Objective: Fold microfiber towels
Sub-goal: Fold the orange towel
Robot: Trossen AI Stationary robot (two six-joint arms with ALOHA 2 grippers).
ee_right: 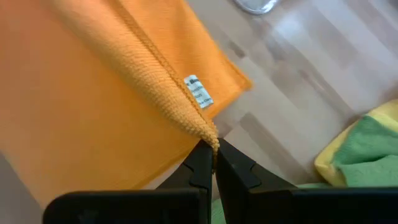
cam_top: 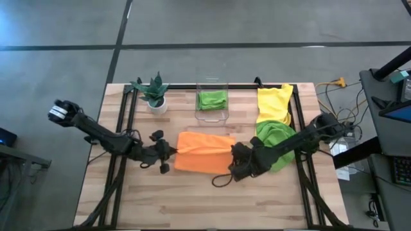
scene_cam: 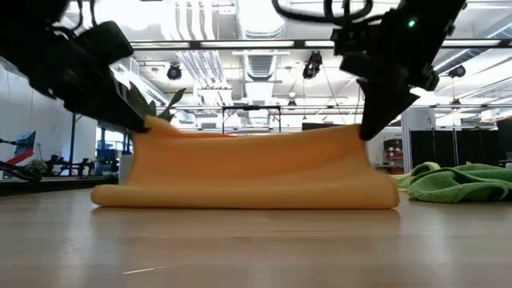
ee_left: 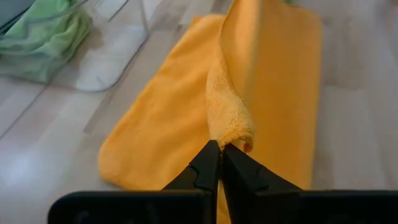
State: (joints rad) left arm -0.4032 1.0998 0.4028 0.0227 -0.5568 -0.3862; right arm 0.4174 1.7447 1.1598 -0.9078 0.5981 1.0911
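High view: orange towel (cam_top: 204, 152) lies mid-worktop (cam_top: 192, 199). Left gripper (cam_top: 168, 154) and right gripper (cam_top: 236, 160) each pinch an end corner, lifting one edge, apparently to carry it across for a fold

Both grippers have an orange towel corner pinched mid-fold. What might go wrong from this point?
The left gripper and right gripper each hold only a corner tip of the orange towel, so a corner might slip free mid-fold. The green towel lies right beside the right gripper and could get dragged. The lifted edge sags between the grippers, so the fold may land uneven.
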